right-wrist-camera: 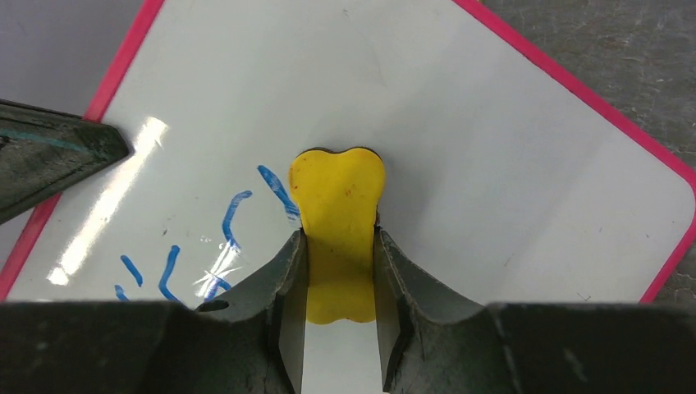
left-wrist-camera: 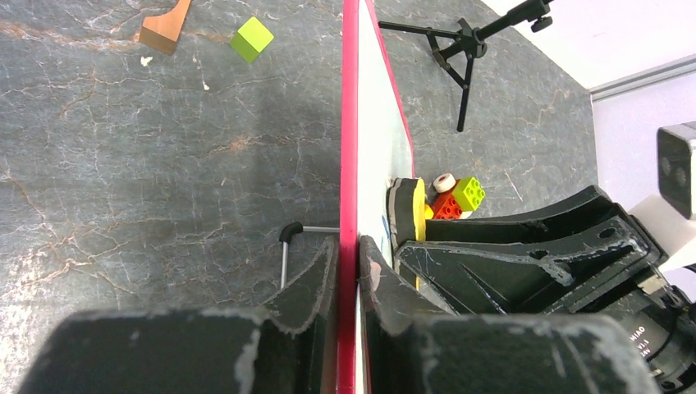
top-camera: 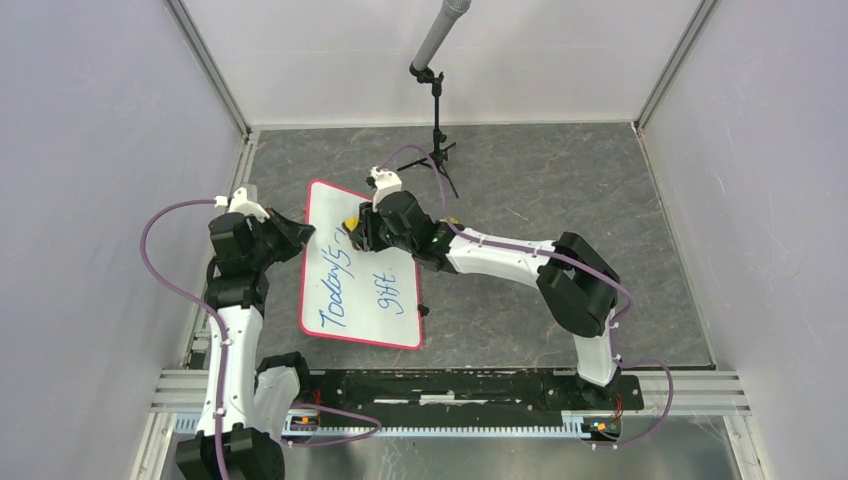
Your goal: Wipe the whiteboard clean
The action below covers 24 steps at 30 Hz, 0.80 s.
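The right pincer (right-wrist-camera: 339, 238) is gripping a yellow eraser (right-wrist-camera: 336, 185) by its waist, the fingers narrowed onto it. The eraser's dark pad is touching the whiteboard (right-wrist-camera: 460, 139) near one rounded corner. Just left of the eraser, blue strokes (right-wrist-camera: 234, 222) are showing on the white face.

The left pincer (left-wrist-camera: 349, 246) is clamping the board's red rim (left-wrist-camera: 349, 123) on the left long edge, one finger on each face. From that wrist the board is showing edge-on, so its tilt cannot be told.

In the top view the board is sitting between the two arms, left of the middle of the grey surface (top-camera: 560, 190). Blue handwriting on it is reading "Today's" (top-camera: 338, 285). A shorter word (top-camera: 385, 290) beside it is reading "gift". The letters "MIAO" (left-wrist-camera: 643, 332) are showing on the black housing beside the eraser.

Farther out, toy bricks (left-wrist-camera: 455, 197), a green cube (left-wrist-camera: 253, 38), a wooden piece (left-wrist-camera: 164, 25) and a microphone stand (left-wrist-camera: 464, 57) are sitting on the surface.
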Each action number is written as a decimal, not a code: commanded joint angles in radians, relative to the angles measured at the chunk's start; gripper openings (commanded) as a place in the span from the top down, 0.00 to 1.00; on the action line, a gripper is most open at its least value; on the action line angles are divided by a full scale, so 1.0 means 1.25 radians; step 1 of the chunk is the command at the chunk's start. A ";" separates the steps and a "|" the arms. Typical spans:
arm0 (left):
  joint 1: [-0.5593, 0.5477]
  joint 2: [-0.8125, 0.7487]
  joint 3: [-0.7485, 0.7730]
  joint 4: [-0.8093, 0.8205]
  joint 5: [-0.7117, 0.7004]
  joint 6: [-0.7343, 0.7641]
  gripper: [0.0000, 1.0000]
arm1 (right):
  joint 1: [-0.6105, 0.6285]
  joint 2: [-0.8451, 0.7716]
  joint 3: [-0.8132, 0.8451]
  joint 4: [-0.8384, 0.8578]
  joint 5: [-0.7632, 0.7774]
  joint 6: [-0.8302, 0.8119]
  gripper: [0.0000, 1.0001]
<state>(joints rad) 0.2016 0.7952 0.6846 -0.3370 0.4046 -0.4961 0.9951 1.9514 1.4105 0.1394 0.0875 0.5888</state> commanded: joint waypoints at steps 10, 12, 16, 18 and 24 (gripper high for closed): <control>-0.004 -0.014 -0.008 0.031 0.029 -0.008 0.98 | 0.065 0.095 0.223 -0.066 -0.016 -0.023 0.72; -0.005 -0.016 -0.008 0.030 0.029 -0.007 0.98 | 0.054 0.096 0.221 -0.060 -0.010 -0.017 0.72; -0.008 -0.016 -0.008 0.030 0.027 -0.007 0.98 | 0.016 0.089 0.176 -0.034 -0.007 0.011 0.72; -0.007 -0.015 -0.009 0.030 0.027 -0.008 0.98 | -0.006 0.090 0.152 -0.024 -0.010 0.017 0.72; -0.009 -0.011 -0.007 0.030 0.027 -0.007 0.98 | -0.059 0.105 0.087 -0.014 -0.031 0.031 0.72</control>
<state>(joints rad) 0.1986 0.7887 0.6788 -0.3302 0.4042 -0.4957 0.9611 2.0480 1.5833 0.1150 0.0574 0.6102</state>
